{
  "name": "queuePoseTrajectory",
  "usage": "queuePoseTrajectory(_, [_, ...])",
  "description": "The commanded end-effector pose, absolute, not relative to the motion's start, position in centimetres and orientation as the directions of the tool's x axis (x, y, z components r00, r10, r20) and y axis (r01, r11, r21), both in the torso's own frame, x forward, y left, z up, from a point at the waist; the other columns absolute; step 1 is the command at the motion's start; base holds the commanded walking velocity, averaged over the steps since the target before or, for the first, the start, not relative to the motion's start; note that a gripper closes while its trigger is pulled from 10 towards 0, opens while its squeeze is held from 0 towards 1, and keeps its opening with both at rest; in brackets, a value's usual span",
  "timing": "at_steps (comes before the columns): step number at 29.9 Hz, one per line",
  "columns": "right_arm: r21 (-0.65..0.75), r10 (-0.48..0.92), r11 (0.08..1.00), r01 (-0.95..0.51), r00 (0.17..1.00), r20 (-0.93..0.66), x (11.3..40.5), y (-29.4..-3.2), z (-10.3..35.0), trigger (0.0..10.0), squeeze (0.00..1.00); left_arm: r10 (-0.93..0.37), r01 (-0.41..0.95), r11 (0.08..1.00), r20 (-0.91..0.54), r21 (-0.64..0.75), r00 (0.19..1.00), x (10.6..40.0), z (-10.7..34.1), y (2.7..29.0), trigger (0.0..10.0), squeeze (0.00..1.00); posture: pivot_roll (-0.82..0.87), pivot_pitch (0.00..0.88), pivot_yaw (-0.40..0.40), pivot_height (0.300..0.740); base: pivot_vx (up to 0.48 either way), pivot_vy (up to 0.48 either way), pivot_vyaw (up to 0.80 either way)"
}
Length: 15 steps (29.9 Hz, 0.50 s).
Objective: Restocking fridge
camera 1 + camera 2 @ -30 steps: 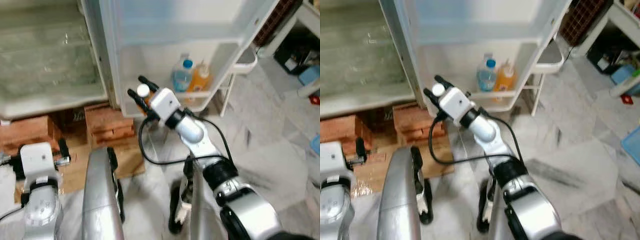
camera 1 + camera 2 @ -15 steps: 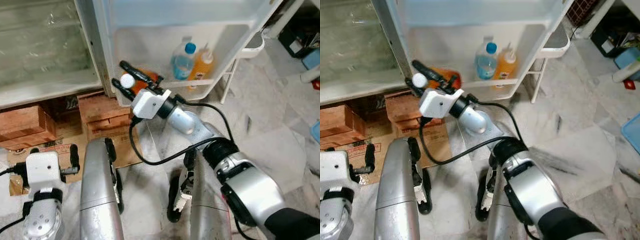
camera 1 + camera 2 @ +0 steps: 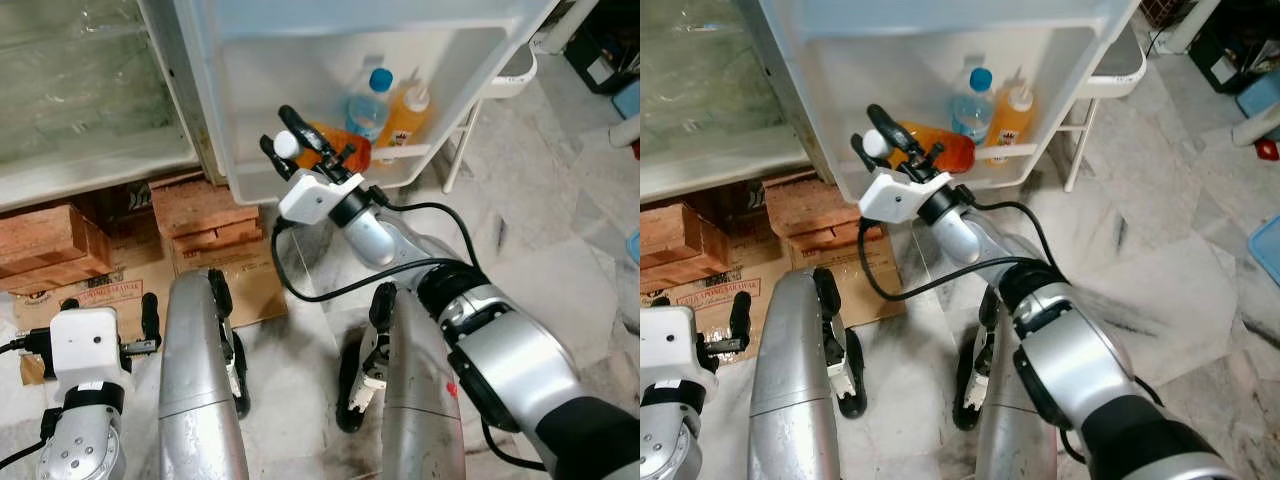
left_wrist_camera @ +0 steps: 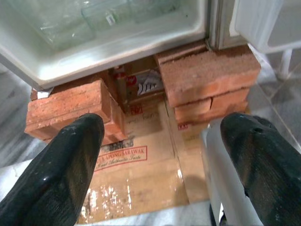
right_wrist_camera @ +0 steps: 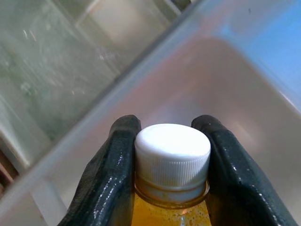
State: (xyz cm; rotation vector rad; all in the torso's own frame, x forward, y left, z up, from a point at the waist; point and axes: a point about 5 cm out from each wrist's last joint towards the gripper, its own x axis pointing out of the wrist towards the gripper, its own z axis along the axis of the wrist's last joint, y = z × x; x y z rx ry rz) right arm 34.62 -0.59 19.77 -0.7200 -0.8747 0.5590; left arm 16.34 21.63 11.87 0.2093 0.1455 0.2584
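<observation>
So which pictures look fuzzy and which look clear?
In the right wrist view the white cap of the orange bottle is sharp between the black fingers, while the fridge door shelf behind is soft and blurry. The left wrist view shows the bricks and cardboard crisply. Both eye views look fairly clear, evenly lit.

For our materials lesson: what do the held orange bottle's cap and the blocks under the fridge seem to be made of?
Cap: probably matte white plastic, given its ribbed moulded edge.
Blocks: probably unglazed brick, reddish, rough and stacked in courses.
The right gripper pinches the cap.
</observation>
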Motion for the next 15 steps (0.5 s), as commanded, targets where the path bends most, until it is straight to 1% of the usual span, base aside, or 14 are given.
queuePoseTrajectory(1, [-0.752,0.731,0.637,-0.172,0.445,0.517,33.8,0.9,20.7,10.0,0.00,0.274,-0.234,0.941,-0.145,0.243,0.951,15.2,11.8,21.7,10.0,0.00,0.31,0.432,-0.092,0.486,0.000,0.000,0.00])
queuePoseTrajectory(3, [-0.741,0.738,0.644,-0.192,0.411,0.535,33.4,1.5,21.1,10.0,0.00,0.270,-0.229,0.941,-0.147,0.248,0.951,15.0,12.0,21.7,10.0,0.00,0.31,0.439,-0.091,0.486,0.000,0.000,0.00])
queuePoseTrajectory(6, [-0.724,0.733,0.659,-0.203,0.392,0.557,33.2,1.9,21.5,10.0,0.00,0.268,-0.226,0.942,-0.149,0.250,0.952,14.9,12.0,21.6,10.0,0.00,0.31,0.446,-0.090,0.486,0.000,0.000,0.00])
queuePoseTrajectory(8, [-0.701,0.722,0.680,-0.214,0.359,0.591,32.9,2.2,22.2,10.0,0.00,0.266,-0.224,0.942,-0.150,0.251,0.952,14.7,12.1,21.6,10.0,0.00,0.31,0.452,-0.090,0.486,0.000,0.000,0.00])
queuePoseTrajectory(12, [-0.688,0.712,0.698,-0.199,0.294,0.638,32.3,2.7,23.2,10.0,0.00,0.264,-0.222,0.942,-0.149,0.252,0.953,14.7,12.3,21.5,10.0,0.00,0.31,0.461,-0.091,0.486,0.000,0.000,0.00])
queuePoseTrajectory(15, [-0.693,0.714,0.697,-0.186,0.273,0.645,32.2,2.7,23.4,10.0,0.00,0.264,-0.221,0.942,-0.150,0.253,0.953,14.7,12.3,21.5,10.0,0.00,0.31,0.464,-0.091,0.486,0.000,0.000,0.00])
